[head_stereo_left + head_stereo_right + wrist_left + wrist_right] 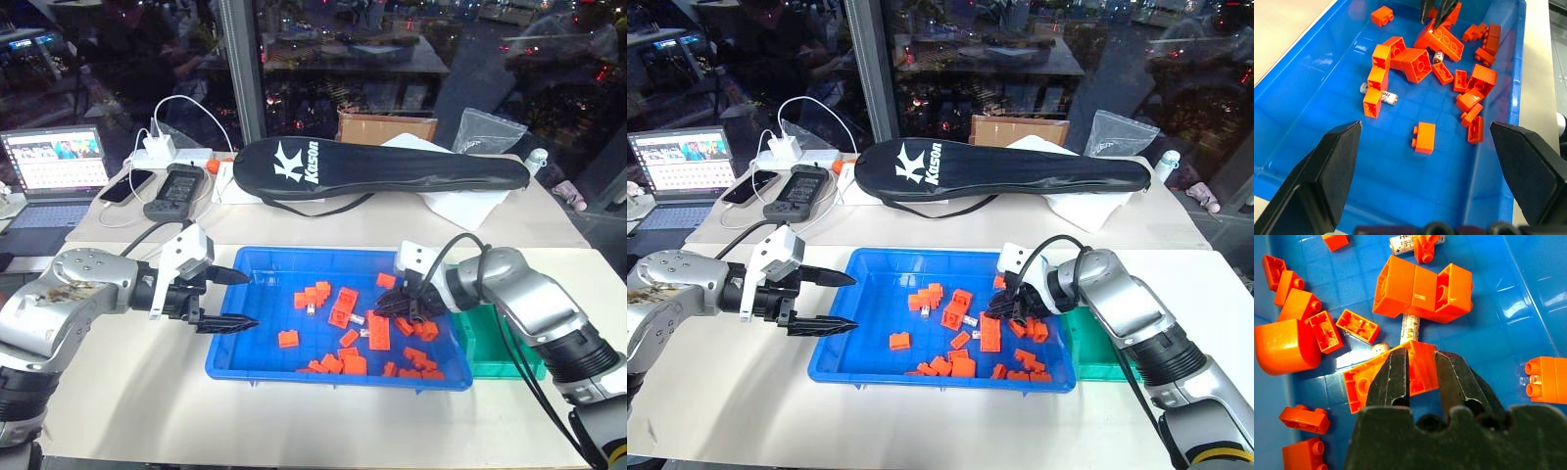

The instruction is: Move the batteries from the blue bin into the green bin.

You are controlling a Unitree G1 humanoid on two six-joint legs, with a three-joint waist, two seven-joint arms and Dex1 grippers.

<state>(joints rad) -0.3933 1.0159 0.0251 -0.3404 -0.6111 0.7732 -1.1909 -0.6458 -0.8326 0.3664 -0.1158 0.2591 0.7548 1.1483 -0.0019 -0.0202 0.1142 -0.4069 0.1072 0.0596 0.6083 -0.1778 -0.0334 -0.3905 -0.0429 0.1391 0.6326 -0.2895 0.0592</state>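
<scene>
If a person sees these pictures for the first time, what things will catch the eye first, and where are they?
The large shallow bright-blue plastic bin in the middle of the pale table, strewn with orange plastic bricks and a few small silvery-white cylindrical batteries. The right gripper reaches down among the bricks, jaws nearly closed over a large orange brick; the left gripper hovers with jaws open at the bin's left rim. Behind lies a long black racket bag.

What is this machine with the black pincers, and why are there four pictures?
It's a robot with two arms. Two pictures come from cameras on its head, two from cameras on its wrists. On the table sits a big bright-blue plastic tray holding orange plastic bricks and tiny silvery batteries. A small green plastic bin stands beside it. The left gripper hovers open at the tray's edge. The right gripper is down among the bricks, fingers close together around a long orange brick.
</scene>
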